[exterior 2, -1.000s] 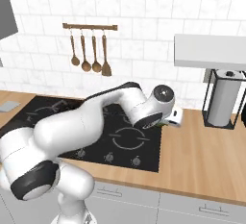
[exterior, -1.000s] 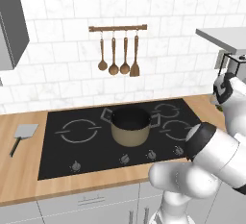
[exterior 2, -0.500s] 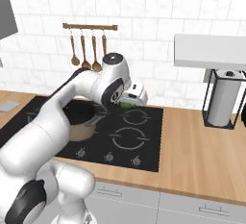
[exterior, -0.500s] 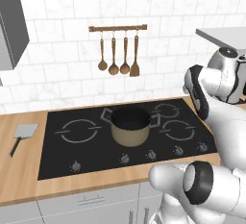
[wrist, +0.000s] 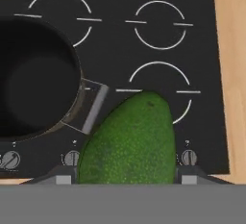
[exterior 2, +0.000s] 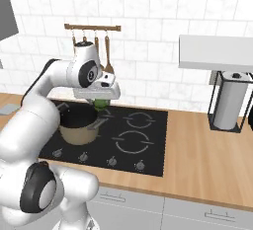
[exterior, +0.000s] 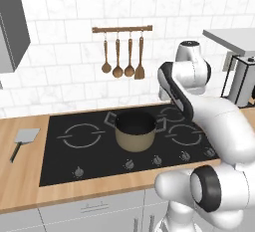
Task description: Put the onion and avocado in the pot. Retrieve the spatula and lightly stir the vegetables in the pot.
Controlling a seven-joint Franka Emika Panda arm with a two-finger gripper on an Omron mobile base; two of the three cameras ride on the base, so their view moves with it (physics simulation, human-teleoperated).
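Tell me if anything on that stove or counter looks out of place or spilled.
Nothing spilled or damaged. The pot sits upright on the cooktop, the spatula lies flat on the counter at its left, and the wooden utensils hang straight. The hand carries the avocado beside the pot.

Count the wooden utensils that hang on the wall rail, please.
4, side by side on the rail above the hob: three spoons and, rightmost, a turner.

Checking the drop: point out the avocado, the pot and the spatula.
avocado [wrist: 127, 141], hand view, middle of its green skin.
pot [exterior: 134, 141], left base view, tan front wall.
spatula [exterior: 26, 136], left base view, flat grey blade.
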